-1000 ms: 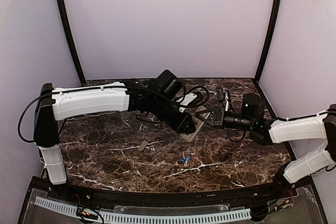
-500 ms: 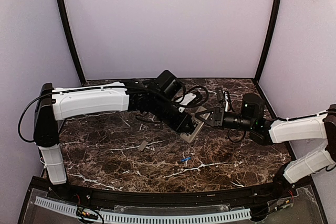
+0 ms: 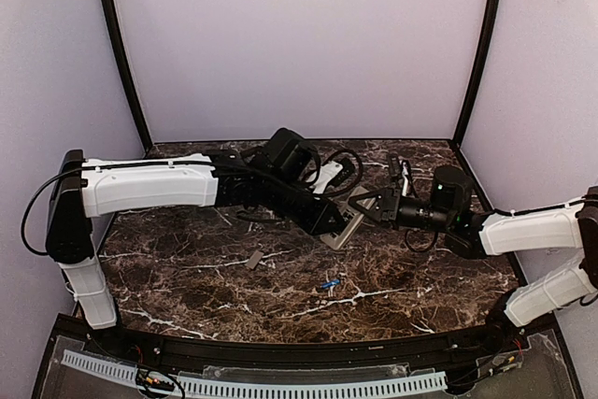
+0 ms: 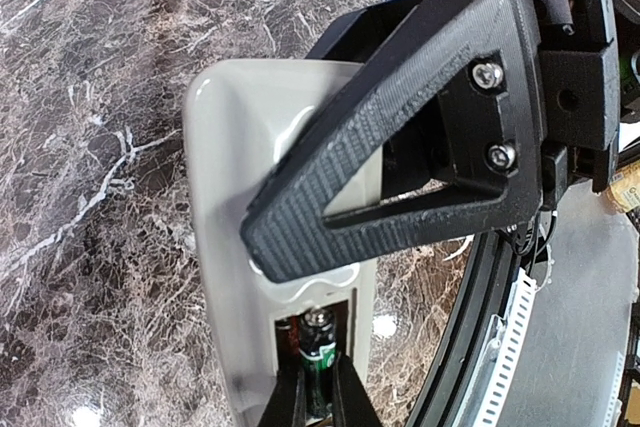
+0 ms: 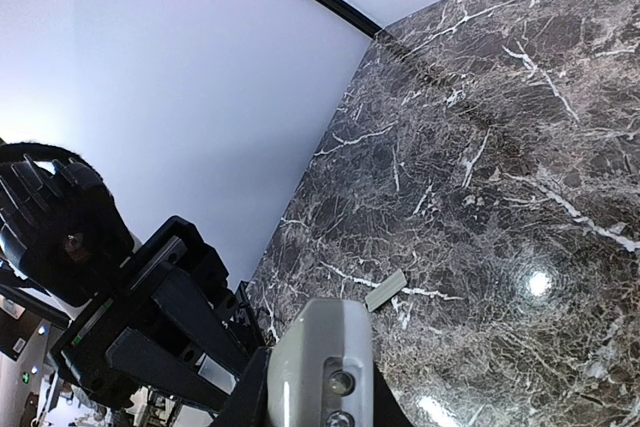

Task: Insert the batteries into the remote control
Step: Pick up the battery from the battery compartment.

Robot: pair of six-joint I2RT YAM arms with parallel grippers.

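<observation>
Grey back of the remote [image 4: 225, 247] faced up near the middle of the counter [image 3: 187, 296] – resting or lifted, couldn't tell – w/ one end pinched in the right fingers [image 4: 400, 67], closed on the body, one pad lying across its back in the left wrist view. The left fingers [image 4: 283, 409] were nearly shut around a battery [image 4: 318, 352], metal cap pointing along the recess [image 4: 288, 332] at the remote's other end; its wrap looked dark green there rather than blue, prob. lighting. It sat in or just over the slot; whether fully seated wasn't clear. A second battery [image 3: 328, 283], blue, lay loose on the counter nearer the arm bases, well apart from the remote, and the small grey cover [image 3: 253, 260] lay further left. Step in hand, as I judged it: seating cell no. 1. To do it well: right grip firm so the remote can't pivot, cell parallel to the slot, lead w/ the end that meets the spring, push along the axis to compress it, then press the other end down flat. Open the left fingers only once the cell sits below the recess rim, and lift straight off so the tips don't drag it back out. Polarity marks weren't readable, so orientation vs. the contacts needs a check. Halfway at best; one more cell to fetch.
</observation>
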